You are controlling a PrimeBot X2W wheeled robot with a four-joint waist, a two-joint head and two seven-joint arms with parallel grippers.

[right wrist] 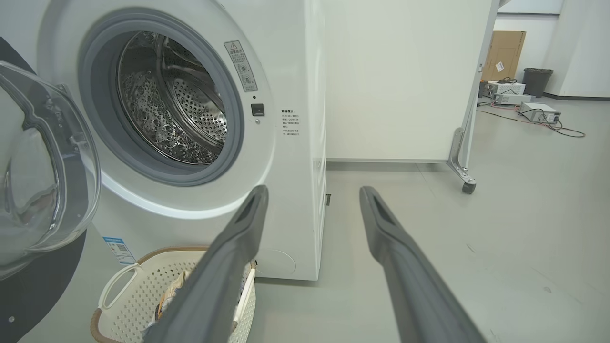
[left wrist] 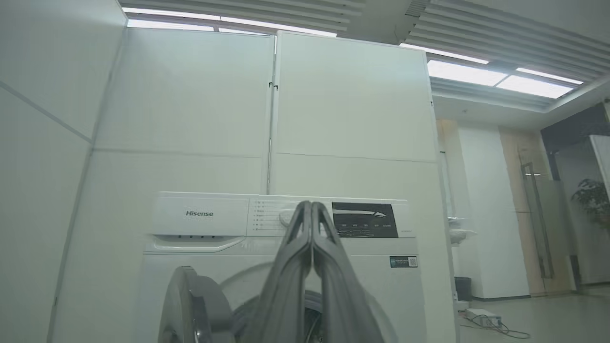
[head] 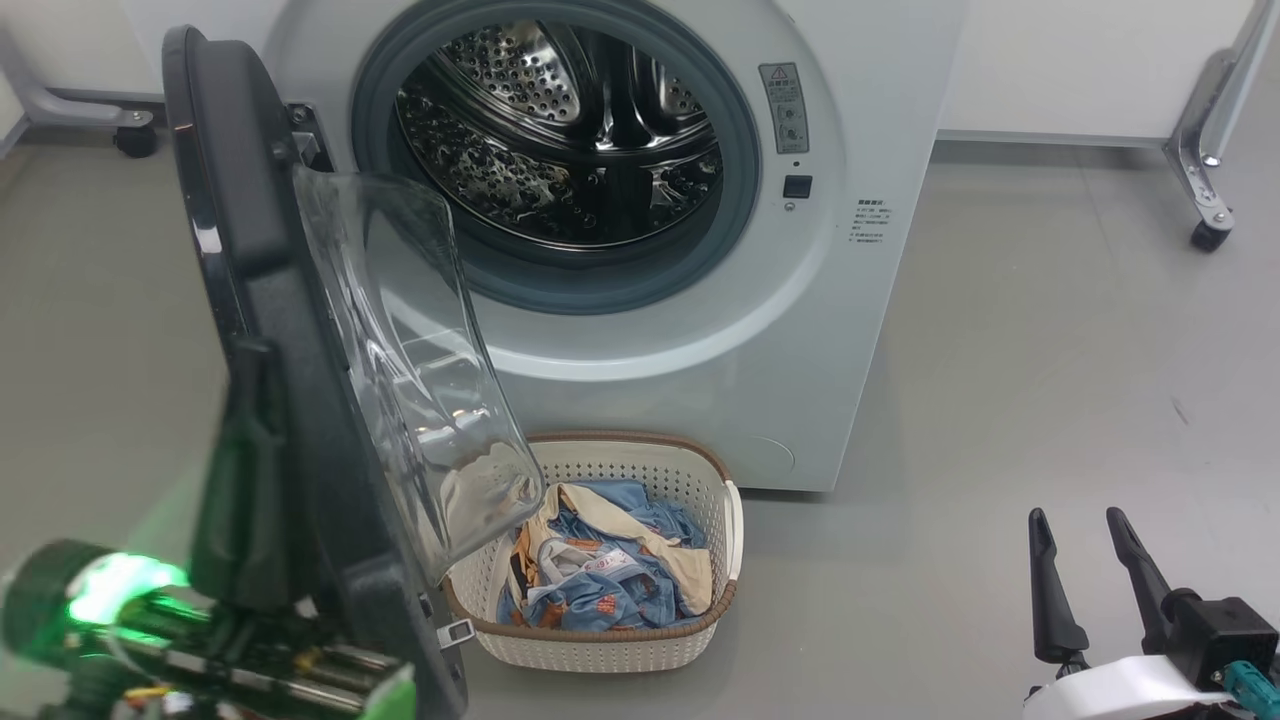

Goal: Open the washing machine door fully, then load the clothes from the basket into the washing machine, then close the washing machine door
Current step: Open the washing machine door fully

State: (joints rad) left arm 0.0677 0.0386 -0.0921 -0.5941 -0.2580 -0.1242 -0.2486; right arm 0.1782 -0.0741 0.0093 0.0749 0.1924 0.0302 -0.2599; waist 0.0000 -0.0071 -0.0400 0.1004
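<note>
From the head, the washing machine (head: 700,330) fills the upper middle of the frame, its mouth uncovered and the steel drum (head: 560,130) bare inside. The door (head: 250,300) stands swung out along the left side, edge-on to the camera, with its clear glass bowl bulging toward the middle of the frame. The basket (head: 640,650) sits on the grey floor (head: 1000,400) at lower centre, just in front of the machine and partly behind the door's glass. The clothes (head: 600,580) lie heaped inside it, blue with cream parts. At lower left, the left arm (head: 200,650) with a green light (head: 110,590) lies just beside the door's outer face; its fingers cannot be made out there. At lower right, the right gripper (head: 1085,580) hangs over bare floor, well apart from the basket, its fingers spread and nothing between them. From the left wrist, the left gripper (left wrist: 311,209) rises up the middle of the frame with its two fingers pressed together on nothing, in front of the machine's control panel (left wrist: 364,220). The door's edge shows at lower left, and white wall panels (left wrist: 190,119) stand behind. From the right wrist, the spread fingers frame the machine's lower right corner and the floor. The open drum is at upper left, the door's glass is at the left edge, and the basket with clothes is at lower left, partly behind one finger.
</note>
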